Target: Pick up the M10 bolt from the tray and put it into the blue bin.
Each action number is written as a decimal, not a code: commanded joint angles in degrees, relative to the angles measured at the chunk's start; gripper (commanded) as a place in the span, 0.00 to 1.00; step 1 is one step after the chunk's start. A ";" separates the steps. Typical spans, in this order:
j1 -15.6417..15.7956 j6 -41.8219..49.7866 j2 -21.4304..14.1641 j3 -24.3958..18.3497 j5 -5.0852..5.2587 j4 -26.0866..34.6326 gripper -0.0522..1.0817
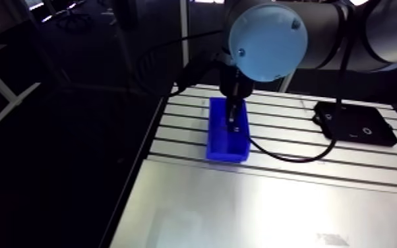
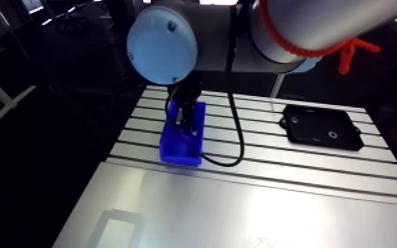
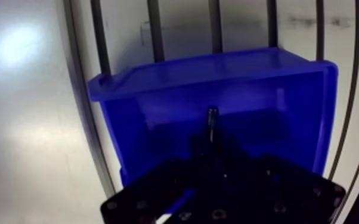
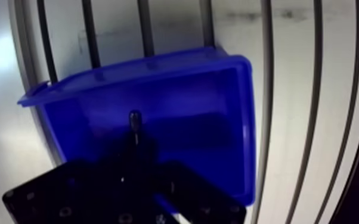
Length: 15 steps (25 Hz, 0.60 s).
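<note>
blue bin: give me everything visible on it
The bin is a rectangular, open-topped tub, glossy blue plastic by its look, with a thickened rim and straight walls. It sits upright on the slotted table, lying across several slots. The tool hangs over its cavity, shut on the bolt, which points into it. Whether either touches the bin can't be judged. No other contents show.

Blue bin (image 3: 217, 67) walls seemingly ring the gripper (image 3: 212, 152) closely.

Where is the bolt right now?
In the wrist view, the bolt is gripped in the pincer, poking out over the inside of the blue bin. In the arm view, the black tray lies well apart.
</note>
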 commanded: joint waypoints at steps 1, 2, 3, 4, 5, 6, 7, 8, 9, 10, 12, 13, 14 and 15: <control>0.08 0.30 2.04 0.77 -1.30 -2.35 0.95; 0.16 0.65 2.30 0.77 -1.48 -2.35 0.95; 0.16 1.09 2.39 0.86 -1.56 -2.35 0.95; 0.16 1.18 2.39 0.86 -1.65 -2.35 0.95; 0.16 1.18 2.39 0.86 -1.65 -2.35 0.94; 0.16 1.18 2.39 0.86 -1.65 -2.35 0.94; 0.16 1.18 2.39 0.86 -1.65 -2.35 0.94; 0.16 1.18 2.39 0.86 -1.65 -2.35 0.92; 0.16 1.18 2.39 0.86 -1.56 -2.35 0.82; 0.16 1.18 2.39 0.86 -1.65 -2.35 0.61; 0.25 1.09 2.39 0.86 -1.92 -2.35 0.05; 0.25 1.00 2.39 0.86 -2.00 -2.35 0.05; 0.25 0.92 2.30 0.86 -1.92 -2.35 0.05; 0.25 0.92 2.30 0.86 -1.92 -2.35 0.05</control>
